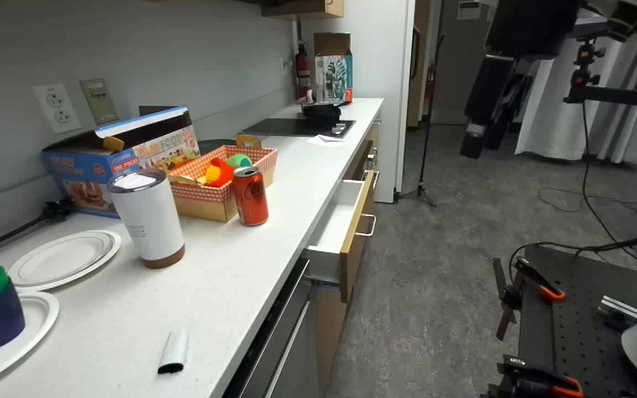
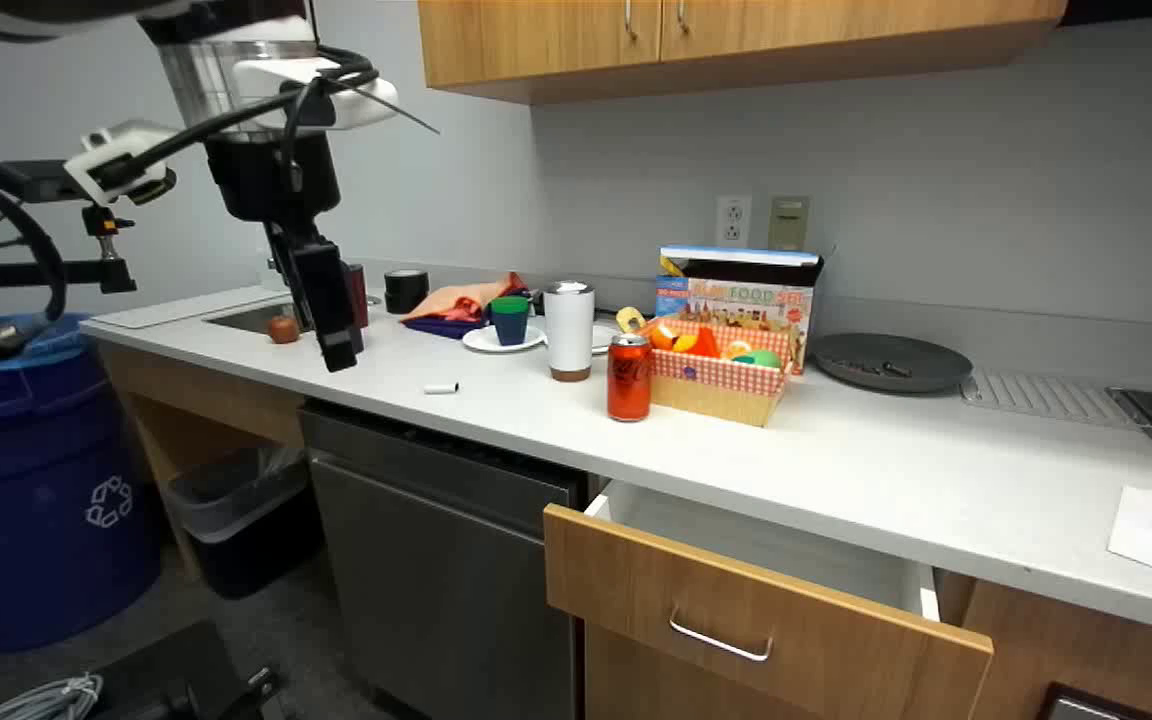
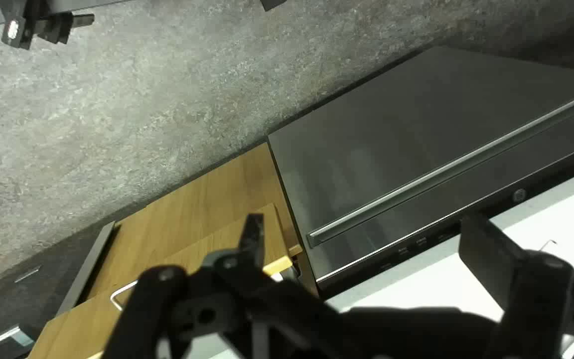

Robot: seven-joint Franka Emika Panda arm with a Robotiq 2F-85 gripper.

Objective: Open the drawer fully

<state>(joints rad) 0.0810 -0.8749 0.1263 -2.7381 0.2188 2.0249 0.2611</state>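
The drawer [image 1: 353, 249] stands pulled out from under the counter, with its white inside showing in both exterior views. Its tan front panel [image 2: 626, 575] faces out, with a slim metal bar handle [image 2: 721, 640] in the middle. No object shows in the visible part of its inside. In the wrist view the drawer front [image 3: 85, 321] is at the lower left, partly hidden by a finger; part of its handle [image 3: 117, 297] shows. My gripper [image 1: 483, 145] is open and empty, up in the air and apart from the drawer. Its fingers are wide apart in the wrist view [image 3: 364, 224].
A dark dishwasher [image 2: 436, 560] stands beside the drawer. The white counter [image 2: 866, 460] carries a red can [image 2: 629, 378], a white tumbler [image 2: 569, 330], a basket [image 2: 716, 385] and a toy food box [image 2: 736, 300]. A black workbench with clamps [image 1: 567, 331] stands across the floor.
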